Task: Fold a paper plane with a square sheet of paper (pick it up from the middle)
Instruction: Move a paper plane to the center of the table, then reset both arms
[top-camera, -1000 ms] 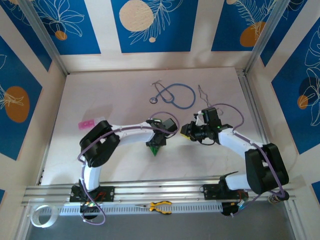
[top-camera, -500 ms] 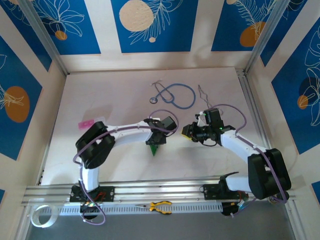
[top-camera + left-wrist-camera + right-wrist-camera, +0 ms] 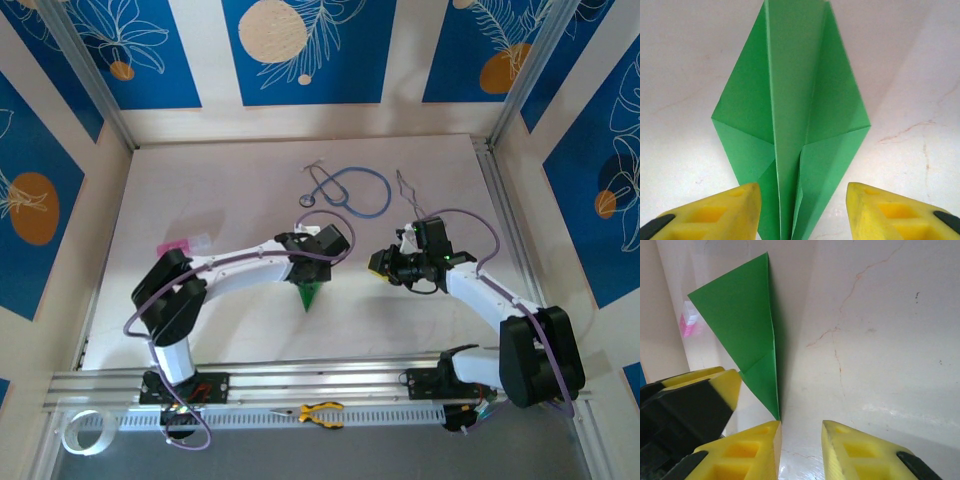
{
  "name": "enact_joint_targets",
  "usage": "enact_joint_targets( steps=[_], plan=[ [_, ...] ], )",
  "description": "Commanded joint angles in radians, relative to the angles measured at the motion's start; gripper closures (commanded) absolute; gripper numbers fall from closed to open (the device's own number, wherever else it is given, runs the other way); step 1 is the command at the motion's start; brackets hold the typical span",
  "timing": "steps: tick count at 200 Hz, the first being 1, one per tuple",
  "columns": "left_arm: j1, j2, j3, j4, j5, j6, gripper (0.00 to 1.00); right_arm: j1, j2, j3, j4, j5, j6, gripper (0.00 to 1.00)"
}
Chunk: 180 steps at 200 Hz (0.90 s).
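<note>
Paper plane: the green dart (image 3: pixel 790 125) lies mid-worktop (image 3: pixel 200 200) under the left hand, with its centre crease running between the fingers
Left hand (image 3: pixel 802 202): open, with its yellow fingers (image 3: pixel 730 212) on either side of the dart's narrow end and not pinching it
Right hand (image 3: pixel 801 450): open on nothing, just beside the dart's tip
Wing: from the right wrist, one side seems to stand up off the surface
Risk, folds: with nothing pressing on them, the flaps may spring open and the creases soften
Risk, slip: the paper is light on a smooth worktop, so a finger landing off-centre would likely push the dart askew rather than catch it
Risk, grip: catching a single layer could pull a fold apart
Risk, clash: the hands are close together, and if both close on the same end they could bump or crumple the tip
</note>
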State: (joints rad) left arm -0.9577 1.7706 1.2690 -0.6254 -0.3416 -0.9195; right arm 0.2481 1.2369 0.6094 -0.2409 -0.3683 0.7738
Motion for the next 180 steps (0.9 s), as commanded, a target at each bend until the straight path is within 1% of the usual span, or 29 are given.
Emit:
enact_joint_targets(
  steps=[1, 18, 45, 62, 69, 85, 99, 107, 121, 126, 134, 145, 156, 167, 180],
  plan=[
    [0.008, -0.108, -0.023, 0.064, -0.015, 0.104, 0.47, -0.007, -0.007, 0.033, -0.033, 0.001, -0.019, 0.72],
    [0.018, -0.171, -0.052, 0.092, -0.041, 0.139, 0.45, -0.012, -0.008, 0.039, -0.043, 0.013, -0.028, 0.72],
    [0.072, -0.254, -0.107, 0.111, -0.029, 0.178, 0.44, -0.023, -0.014, 0.052, -0.064, 0.029, -0.052, 0.71],
    [0.111, -0.312, -0.154, 0.113, -0.059, 0.221, 0.43, -0.027, -0.032, 0.089, -0.121, 0.091, -0.103, 0.71],
    [0.131, -0.342, -0.178, 0.116, -0.073, 0.242, 0.42, -0.029, -0.042, 0.115, -0.157, 0.138, -0.134, 0.69],
    [0.186, -0.42, -0.24, 0.128, -0.113, 0.299, 0.4, -0.032, -0.072, 0.181, -0.233, 0.31, -0.201, 0.57],
    [0.246, -0.5, -0.312, 0.17, -0.15, 0.363, 0.35, -0.035, -0.095, 0.203, -0.228, 0.483, -0.252, 0.46],
    [0.29, -0.548, -0.359, 0.199, -0.175, 0.402, 0.29, -0.045, -0.097, 0.206, -0.203, 0.567, -0.279, 0.41],
    [0.361, -0.627, -0.45, 0.281, -0.217, 0.475, 0.18, -0.078, -0.083, 0.228, -0.173, 0.675, -0.315, 0.39],
    [0.391, -0.654, -0.477, 0.306, -0.222, 0.497, 0.13, -0.092, -0.076, 0.231, -0.154, 0.704, -0.332, 0.39],
    [0.441, -0.689, -0.517, 0.339, -0.22, 0.53, 0.09, -0.112, -0.062, 0.212, -0.096, 0.749, -0.37, 0.39],
    [0.512, -0.718, -0.569, 0.396, -0.204, 0.584, 0.03, -0.141, -0.036, 0.155, 0.053, 0.783, -0.442, 0.39],
    [0.589, -0.723, -0.608, 0.445, -0.167, 0.636, 0.02, -0.165, -0.009, 0.094, 0.204, 0.793, -0.509, 0.39],
    [0.65, -0.713, -0.623, 0.473, -0.142, 0.684, 0.0, -0.191, 0.016, 0.061, 0.303, 0.772, -0.54, 0.38],
    [0.702, -0.691, -0.637, 0.516, -0.131, 0.742, 0.0, -0.233, 0.065, 0.015, 0.436, 0.68, -0.571, 0.37]
  ],
)
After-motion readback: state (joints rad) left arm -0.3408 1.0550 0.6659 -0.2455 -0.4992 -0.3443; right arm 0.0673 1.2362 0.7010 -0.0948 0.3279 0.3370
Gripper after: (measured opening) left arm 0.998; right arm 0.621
